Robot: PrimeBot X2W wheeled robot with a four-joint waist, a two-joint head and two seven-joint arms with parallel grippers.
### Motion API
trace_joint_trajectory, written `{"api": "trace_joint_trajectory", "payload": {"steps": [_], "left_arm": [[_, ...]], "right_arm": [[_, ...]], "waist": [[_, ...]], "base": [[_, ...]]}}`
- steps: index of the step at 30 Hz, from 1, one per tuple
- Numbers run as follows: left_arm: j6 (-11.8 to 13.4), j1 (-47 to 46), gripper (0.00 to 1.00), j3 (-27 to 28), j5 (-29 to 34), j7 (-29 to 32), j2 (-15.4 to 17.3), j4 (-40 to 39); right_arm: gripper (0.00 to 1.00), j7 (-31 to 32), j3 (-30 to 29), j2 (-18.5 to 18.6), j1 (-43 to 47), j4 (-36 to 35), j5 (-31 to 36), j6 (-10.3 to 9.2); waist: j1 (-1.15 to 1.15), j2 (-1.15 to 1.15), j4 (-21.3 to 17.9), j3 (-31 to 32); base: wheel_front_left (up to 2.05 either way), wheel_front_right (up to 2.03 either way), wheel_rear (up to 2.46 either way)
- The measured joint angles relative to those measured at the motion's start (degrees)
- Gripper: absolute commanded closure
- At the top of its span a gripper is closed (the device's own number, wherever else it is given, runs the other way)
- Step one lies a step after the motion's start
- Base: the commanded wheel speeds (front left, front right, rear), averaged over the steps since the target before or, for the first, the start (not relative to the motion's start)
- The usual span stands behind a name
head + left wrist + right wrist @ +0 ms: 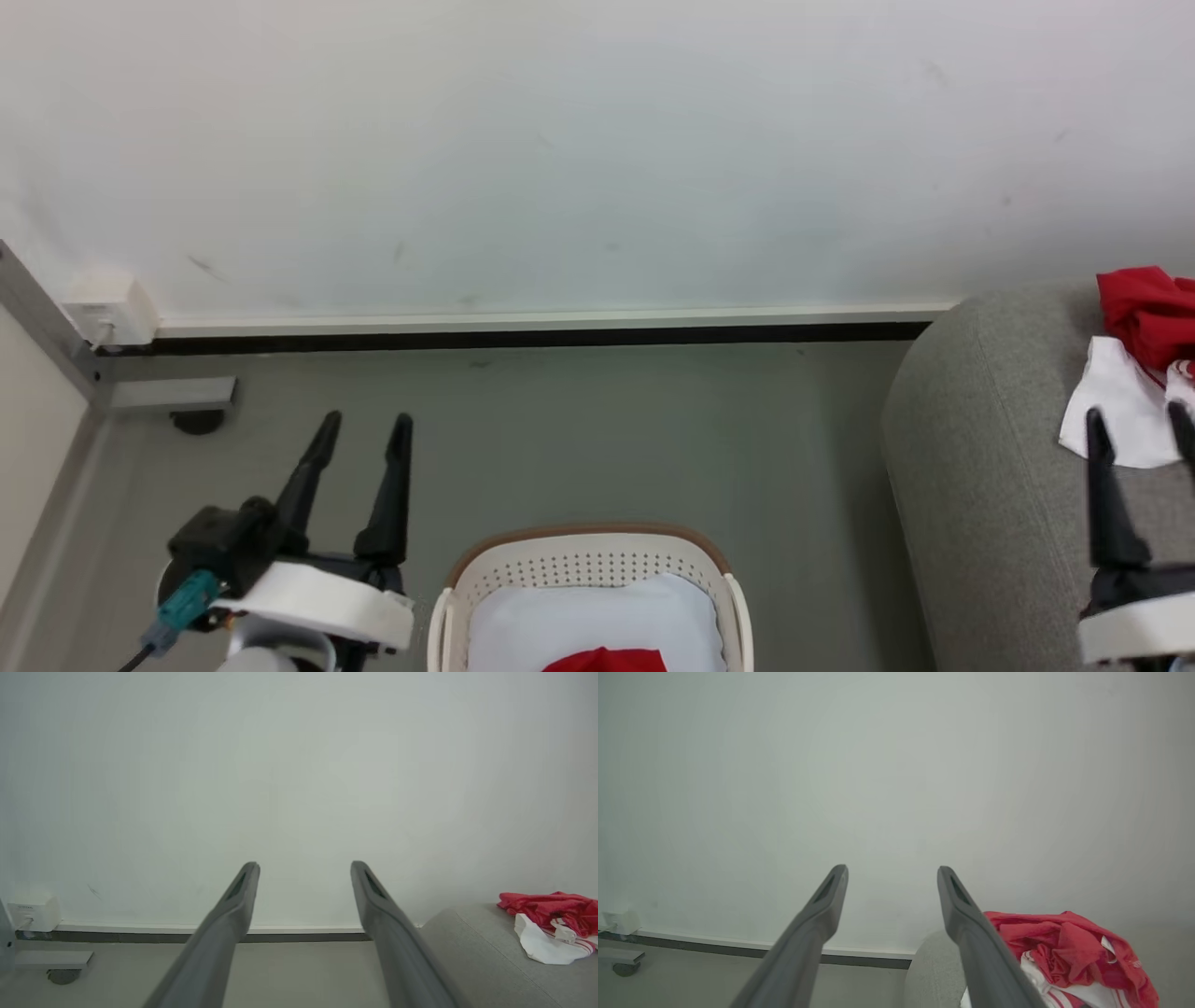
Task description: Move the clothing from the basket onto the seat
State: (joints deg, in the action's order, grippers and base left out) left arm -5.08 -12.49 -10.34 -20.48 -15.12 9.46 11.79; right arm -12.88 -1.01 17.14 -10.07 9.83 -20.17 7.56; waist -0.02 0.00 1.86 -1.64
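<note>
Fingers of the left gripper spread wide apart with nothing between them. Likewise the long dark fingers of the right gripper: parted, empty, tips over a white panel of cloth in the head view. Touching it or not, impossible to tell.

Soft bright red clothing with white panels and striped trim, lying crumpled on the large light grey upholstered sofa near its rounded end. Shows again in the right wrist view, just beside one finger, and in the left wrist view. Counts as delivered, by the look of it.

One patch of red fabric left in the small oval cream-white plastic basket with perforated wall and brown rim, resting on a pale blue-white flat cushion. Cut off by the bottom edge of the head view, so no judging its size.

Looks part done: some clothing across, at least one piece to fetch. Calls next, probably, for a reach down into the basket.

Basket on the grey floor, between the two grippers and near the sofa's end. Beyond, a white wall with dark skirting.
</note>
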Motion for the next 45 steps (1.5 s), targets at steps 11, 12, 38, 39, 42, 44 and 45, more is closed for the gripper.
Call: {"api": "trace_joint_trajectory", "payload": {"steps": [11, 12, 38, 39, 42, 44, 45], "left_arm": [[-1.4, 6.9, 0.0, 8.2, 5.7, 0.0, -4.4, -2.0], [-1.5, 7.1, 0.0, 8.4, 6.0, 0.0, -4.8, -1.8], [-2.3, 6.7, 0.0, 7.6, 8.4, 0.0, -6.0, 0.8], [-2.3, 6.6, 0.0, 7.2, 8.4, 0.0, -5.8, 1.3], [-2.3, 5.6, 0.0, 5.7, 8.3, 0.0, -5.1, 3.3], [-2.3, 4.4, 0.0, 4.6, 8.1, 0.0, -4.5, 4.9], [-2.4, 3.7, 0.0, 3.9, 7.9, 0.0, -4.1, 6.0]], "right_arm": [[0.0, -2.1, -1.1, -12.4, 12.5, -7.0, 8.6, 0.0], [0.0, -2.1, -1.5, -12.7, 12.6, -7.2, 9.0, -0.01], [0.0, -2.2, -1.3, -14.0, 12.1, -7.3, 10.5, 0.0], [0.0, -2.2, -1.3, -14.0, 12.0, -7.3, 10.5, -0.01], [0.0, -2.2, -1.5, -14.0, 11.1, -7.1, 10.5, 0.0], [0.0, -2.2, -1.7, -14.0, 10.2, -7.0, 10.6, -0.01], [0.0, -2.2, -1.9, -14.0, 9.7, -7.0, 10.6, 0.0]], "waist": [[0.01, 0.0, 0.9, 0.6], [0.01, 0.0, 0.9, 0.6], [0.02, 0.0, -0.1, -0.7], [0.02, 0.0, -0.2, -1.0], [0.02, 0.0, -0.8, -2.2], [0.02, 0.0, -1.3, -3.4], [0.02, 0.0, -1.6, -4.0]], "base": [[0.0, 0.0, 0.0], [0.0, 0.0, 0.0], [0.0, 0.0, 0.0], [0.0, 0.0, 0.0], [0.0, 0.0, 0.0], [0.0, 0.0, 0.0], [0.0, 0.0, 0.0]]}}
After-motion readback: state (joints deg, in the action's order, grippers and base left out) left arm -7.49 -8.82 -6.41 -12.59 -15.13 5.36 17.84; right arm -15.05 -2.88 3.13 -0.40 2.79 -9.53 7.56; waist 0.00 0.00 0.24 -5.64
